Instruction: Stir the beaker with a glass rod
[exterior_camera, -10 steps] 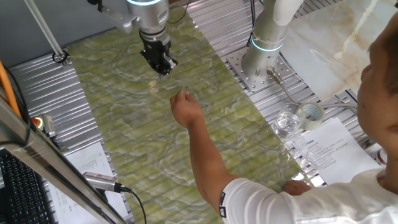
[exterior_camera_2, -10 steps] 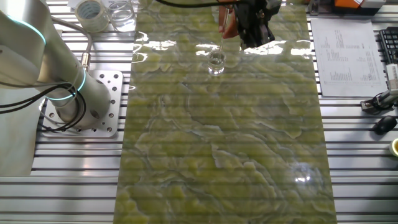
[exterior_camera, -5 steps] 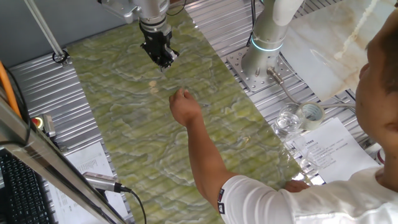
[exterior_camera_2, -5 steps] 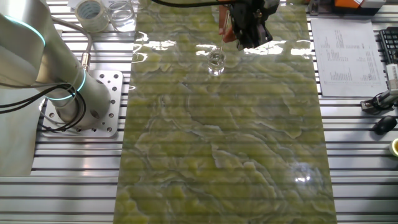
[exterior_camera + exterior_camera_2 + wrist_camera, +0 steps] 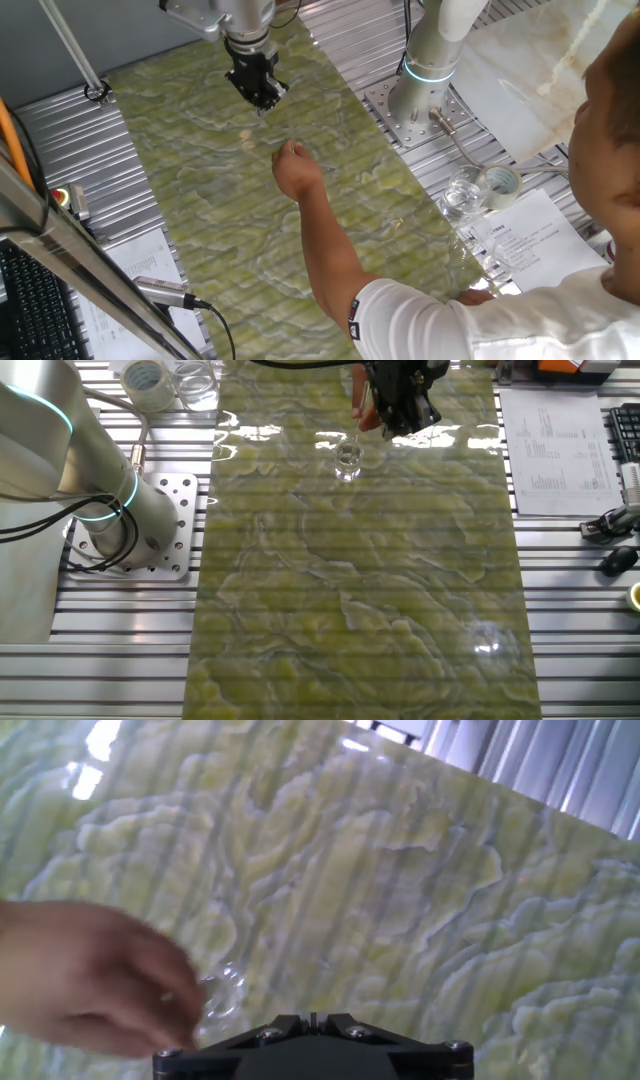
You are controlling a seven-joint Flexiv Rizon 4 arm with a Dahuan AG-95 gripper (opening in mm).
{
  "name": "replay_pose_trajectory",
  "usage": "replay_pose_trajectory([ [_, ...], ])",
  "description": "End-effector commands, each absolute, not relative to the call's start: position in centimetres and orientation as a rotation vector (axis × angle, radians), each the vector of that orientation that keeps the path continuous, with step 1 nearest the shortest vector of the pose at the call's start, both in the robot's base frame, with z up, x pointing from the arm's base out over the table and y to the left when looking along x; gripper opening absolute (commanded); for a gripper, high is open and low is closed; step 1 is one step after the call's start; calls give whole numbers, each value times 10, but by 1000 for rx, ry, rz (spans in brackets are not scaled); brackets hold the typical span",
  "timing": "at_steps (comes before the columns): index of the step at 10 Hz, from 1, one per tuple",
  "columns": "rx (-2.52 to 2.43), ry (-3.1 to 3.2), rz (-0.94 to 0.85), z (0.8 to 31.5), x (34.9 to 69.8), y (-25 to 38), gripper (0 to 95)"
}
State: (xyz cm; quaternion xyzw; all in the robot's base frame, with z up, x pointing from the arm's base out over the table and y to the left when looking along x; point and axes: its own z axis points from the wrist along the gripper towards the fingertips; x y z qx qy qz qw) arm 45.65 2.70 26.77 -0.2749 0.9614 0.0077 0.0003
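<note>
The beaker [image 5: 347,458] is a small clear glass standing on the green marbled mat [image 5: 360,590]. It also shows at the lower left of the hand view [image 5: 222,992]. My gripper [image 5: 393,428] hangs above the mat just beside the beaker; it also shows in the other fixed view [image 5: 262,103]. In the hand view my gripper [image 5: 313,1017] has its jaws closed together, with nothing between them. The glass rod is in the person's hand. A person's hand [image 5: 95,982] reaches in with its fingers right at the beaker.
The person's arm [image 5: 330,250] stretches across the mat from the near right. A larger glass vessel [image 5: 462,192] and a tape roll [image 5: 500,183] sit by the robot base [image 5: 415,95]. Papers [image 5: 555,450] and a keyboard [image 5: 30,300] lie off the mat.
My gripper has shifted a little away from the person and slightly up. The person's hand stays by the beaker, almost unmoved.
</note>
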Motion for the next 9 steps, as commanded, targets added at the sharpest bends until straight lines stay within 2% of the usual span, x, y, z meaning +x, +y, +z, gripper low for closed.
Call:
replay_pose_trajectory([
  [1, -878, 3026, 35, 279, 452, 32, 0],
  [3, -876, 3031, 39, 293, 445, 38, 0],
  [4, -882, 3030, 44, 302, 440, 43, 190],
  [9, -846, 3048, 72, 319, 428, 60, 190],
])
